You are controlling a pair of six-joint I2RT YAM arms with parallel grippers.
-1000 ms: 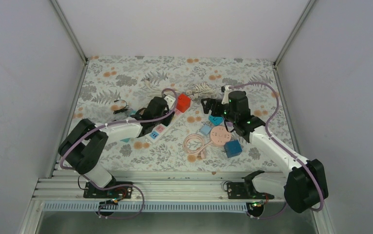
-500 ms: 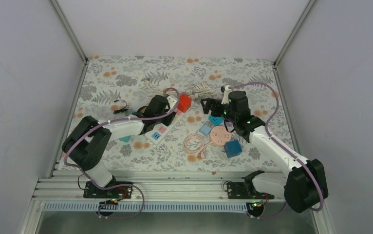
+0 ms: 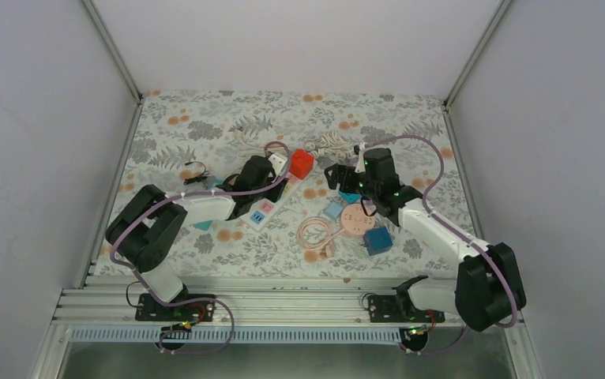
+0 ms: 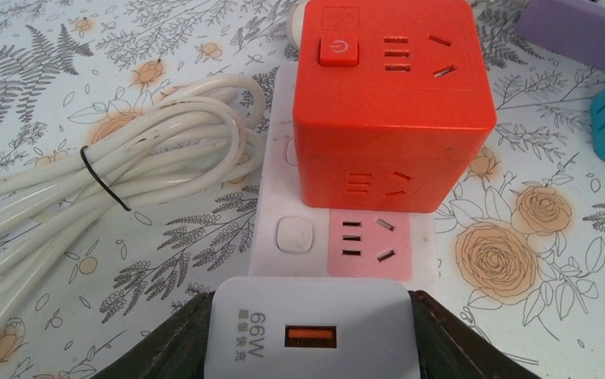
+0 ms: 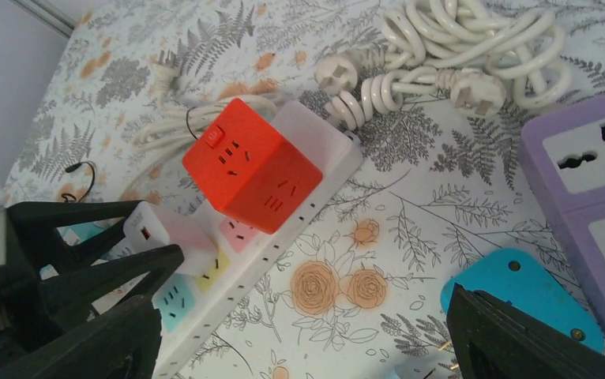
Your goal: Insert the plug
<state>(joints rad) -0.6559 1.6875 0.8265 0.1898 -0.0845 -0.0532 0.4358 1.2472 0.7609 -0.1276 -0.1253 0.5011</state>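
Fingers (image 4: 169, 347) of the left gripper (image 3: 255, 177) were closed on either side of a white charger plug (image 4: 312, 320), seen from the left wrist with its orange-lined port facing the camera. The plug sat over the middle of a white power strip (image 4: 274, 189), just short of a pink socket; whether its prongs had entered the strip could not be told. An orange-red cube socket (image 4: 394, 95) stood on the strip directly beyond, and a bundle of white cable (image 4: 125, 158) tied with a black band lay to its left on the floral tablecloth (image 3: 204, 118). The right gripper (image 3: 336, 175) hovered to the right of the strip with its fingers spread wide and nothing between them, near a teal adapter (image 5: 520, 292) and a purple socket block (image 5: 584, 174)
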